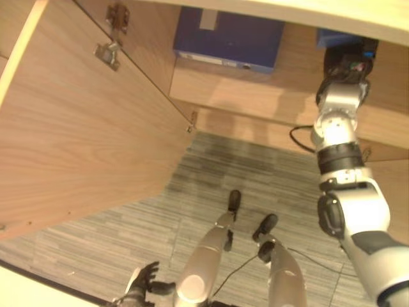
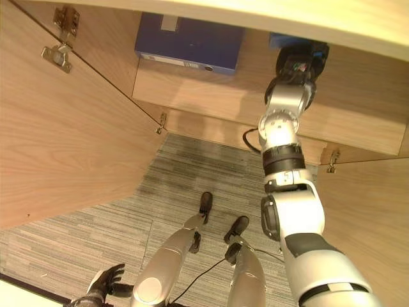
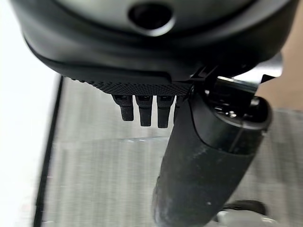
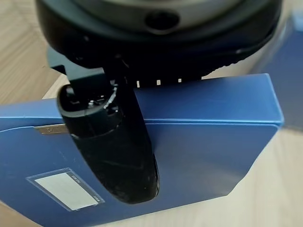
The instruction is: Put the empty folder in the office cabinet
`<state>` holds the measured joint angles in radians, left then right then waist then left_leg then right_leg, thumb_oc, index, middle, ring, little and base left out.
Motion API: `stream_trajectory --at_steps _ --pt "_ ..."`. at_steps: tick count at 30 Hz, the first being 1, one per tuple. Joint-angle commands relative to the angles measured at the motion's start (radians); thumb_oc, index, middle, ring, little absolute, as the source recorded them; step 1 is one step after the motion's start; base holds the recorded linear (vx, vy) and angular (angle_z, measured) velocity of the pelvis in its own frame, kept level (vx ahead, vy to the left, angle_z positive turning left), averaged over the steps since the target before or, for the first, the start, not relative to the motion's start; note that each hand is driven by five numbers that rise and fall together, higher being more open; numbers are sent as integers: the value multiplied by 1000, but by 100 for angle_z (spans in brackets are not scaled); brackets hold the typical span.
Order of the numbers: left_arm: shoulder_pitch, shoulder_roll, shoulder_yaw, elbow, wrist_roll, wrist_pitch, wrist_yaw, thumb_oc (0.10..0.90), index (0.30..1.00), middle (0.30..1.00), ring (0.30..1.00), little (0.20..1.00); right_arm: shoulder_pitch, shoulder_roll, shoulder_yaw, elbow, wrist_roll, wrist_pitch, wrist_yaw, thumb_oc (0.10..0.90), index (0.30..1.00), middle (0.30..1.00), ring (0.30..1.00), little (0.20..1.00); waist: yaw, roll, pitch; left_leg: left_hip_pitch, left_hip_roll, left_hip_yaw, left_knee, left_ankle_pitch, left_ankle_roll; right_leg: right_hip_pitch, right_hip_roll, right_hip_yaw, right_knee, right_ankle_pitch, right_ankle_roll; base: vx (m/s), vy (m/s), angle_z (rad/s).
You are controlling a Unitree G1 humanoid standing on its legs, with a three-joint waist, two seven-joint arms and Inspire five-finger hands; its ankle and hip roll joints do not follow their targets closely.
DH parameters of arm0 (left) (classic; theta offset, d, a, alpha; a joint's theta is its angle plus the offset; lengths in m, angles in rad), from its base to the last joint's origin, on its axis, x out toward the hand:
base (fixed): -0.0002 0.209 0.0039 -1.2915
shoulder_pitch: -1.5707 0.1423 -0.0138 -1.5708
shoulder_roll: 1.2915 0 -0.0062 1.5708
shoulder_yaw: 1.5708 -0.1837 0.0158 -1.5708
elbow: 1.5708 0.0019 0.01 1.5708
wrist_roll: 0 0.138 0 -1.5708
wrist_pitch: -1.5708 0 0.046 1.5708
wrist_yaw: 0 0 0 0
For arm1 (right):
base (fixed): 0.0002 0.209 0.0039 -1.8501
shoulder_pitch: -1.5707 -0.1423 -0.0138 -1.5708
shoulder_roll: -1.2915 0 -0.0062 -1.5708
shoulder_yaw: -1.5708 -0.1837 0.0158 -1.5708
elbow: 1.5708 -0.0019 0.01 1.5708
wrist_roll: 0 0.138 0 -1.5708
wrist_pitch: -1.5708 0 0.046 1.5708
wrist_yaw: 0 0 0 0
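Note:
My right arm reaches up into the wooden cabinet, and my right hand (image 1: pixel 348 61) is just right of the shelf's middle. In the right wrist view the thumb (image 4: pixel 113 146) lies across the face of a blue folder (image 4: pixel 213 142) with a small white label; the fingers are hidden behind it. A corner of that folder (image 2: pixel 281 39) shows above the hand. A second blue folder (image 1: pixel 230 38) lies flat on the shelf (image 1: pixel 223 83) further left. My left hand (image 1: pixel 144 281) hangs beside my left thigh, fingers relaxed and holding nothing.
The cabinet's left door (image 1: pixel 77 128) stands wide open, with metal hinges (image 1: pixel 108 54) on its inner face. A right door (image 2: pixel 370 204) also hangs open. Grey striped carpet (image 1: pixel 211 173) lies below the cabinet.

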<state>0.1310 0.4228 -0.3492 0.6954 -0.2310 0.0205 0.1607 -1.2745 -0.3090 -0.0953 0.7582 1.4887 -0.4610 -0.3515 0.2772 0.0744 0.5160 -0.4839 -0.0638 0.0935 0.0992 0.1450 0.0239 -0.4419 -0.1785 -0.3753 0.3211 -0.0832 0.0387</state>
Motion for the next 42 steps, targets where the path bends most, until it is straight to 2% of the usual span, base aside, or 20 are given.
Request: stream_trajectory --at_steps 1,8,10,13,14,17,18,22,24,27,28,29,30,34,35,42 --pt "119 98 -51 -45 -34 40 -17 800 900 900 900 900 -62 -96 35 -71 1 -81 29 400 300 300 300 300 -7 14 -89 11 13 -92 49 -156 3 56 -9 -2 -34 -36 44 55 -25 5" --pt "175 191 -83 -224 -72 75 -50 800 900 900 900 900 -98 -122 25 -43 24 -92 -24 400 300 300 300 300 8 40 -97 -11 -2 -115 67 -163 4 43 -18 -15 3 -64 42 35 -17 15" --pt "173 196 -92 -227 -74 80 -51 800 900 900 900 900 -97 -114 23 -27 16 -84 -41 400 300 300 300 300 10 43 -94 -18 -3 -118 71 -163 4 36 -19 -18 12 -68 41 -11 -4 2" --pt "107 166 -107 -121 -43 84 -22 800 900 900 900 900 -88 -100 0 -35 -17 -110 -83 400 300 300 300 300 7 66 -66 -79 -18 -123 119 -169 0 -21 -33 -12 79 -91 33 -58 -4 9" --pt "104 164 -108 -118 -43 83 -22 800 900 900 900 900 -88 -100 0 -38 -20 -111 -85 400 300 300 300 300 7 66 -67 -84 -19 -123 124 -172 0 -26 -34 -11 85 -94 33 -54 -5 11" --pt "98 160 -110 -98 -37 84 -13 800 900 900 900 900 -73 -90 -16 -72 -41 -129 -103 400 300 300 300 300 -2 87 -49 -172 -27 -113 259 -218 4 -92 -56 -4 199 -136 21 -63 24 16" --pt "98 159 -110 -98 -37 84 -13 800 900 900 900 900 -71 -90 -15 -75 -43 -130 -105 400 300 300 300 300 -2 86 -50 -181 -28 -112 271 -224 4 -99 -58 -3 210 -142 21 -33 29 16" --pt "99 148 -111 -66 -29 83 -2 800 900 900 900 900 -44 -77 -17 -111 -73 -137 -110 400 300 300 300 300 -6 105 -55 -292 -17 -97 480 -307 13 -207 -91 20 405 -227 6 -6 5 3" --pt "80 132 -110 -15 -13 81 1 800 900 900 900 900 -21 -70 -5 -137 -88 -127 -98 400 300 300 300 300 -6 102 -59 -303 -15 -95 536 -343 18 -226 -102 32 465 -260 -2 42 -5 -5" --pt "76 134 -90 23 1 83 -1 800 900 900 900 900 -12 -79 -1 -126 -79 -114 -79 400 300 300 300 300 3 100 -72 -303 -16 -94 560 -365 19 -220 -112 31 486 -275 -3 42 -30 -10" --pt "73 134 -82 34 3 82 2 800 900 900 900 900 -14 -88 3 -113 -76 -105 -74 400 300 300 300 300 4 99 -75 -302 -15 -95 560 -367 18 -219 -113 30 487 -275 -2 0 0 0" --pt "72 134 -82 35 3 81 2 800 900 900 900 900 -17 -89 3 -109 -74 -103 -71 436 354 354 354 354 4 99 -75 -302 -15 -96 560 -367 18 -219 -113 30 487 -276 -2 0 0 0" --pt "67 135 -67 55 11 78 4 800 900 900 900 900 -27 -118 21 -75 -77 -74 -61 400 300 300 300 300 7 94 -83 -298 -14 -96 554 -368 16 -216 -115 27 485 -275 0 0 0 0" --pt "70 133 -48 88 15 73 3 800 900 900 900 900 -59 -176 48 -5 -74 -33 -38 400 300 300 300 300 11 89 -93 -298 -16 -100 542 -365 13 -216 -115 21 479 -272 4 17 -30 5" --pt "77 137 -38 94 21 73 2 800 900 900 900 900 -84 -224 68 38 -74 -3 -26 400 300 300 300 300 13 83 -103 -300 -15 -103 536 -362 12 -217 -117 15 477 -269 4 11 -28 3" --pt "108 157 -25 65 24 71 -11 800 900 900 900 900 -131 -299 114 116 -71 45 -3 400 300 300 300 300 18 77 -118 -310 -15 -107 517 -353 8 -226 -114 7 468 -265 5 5 -17 4"
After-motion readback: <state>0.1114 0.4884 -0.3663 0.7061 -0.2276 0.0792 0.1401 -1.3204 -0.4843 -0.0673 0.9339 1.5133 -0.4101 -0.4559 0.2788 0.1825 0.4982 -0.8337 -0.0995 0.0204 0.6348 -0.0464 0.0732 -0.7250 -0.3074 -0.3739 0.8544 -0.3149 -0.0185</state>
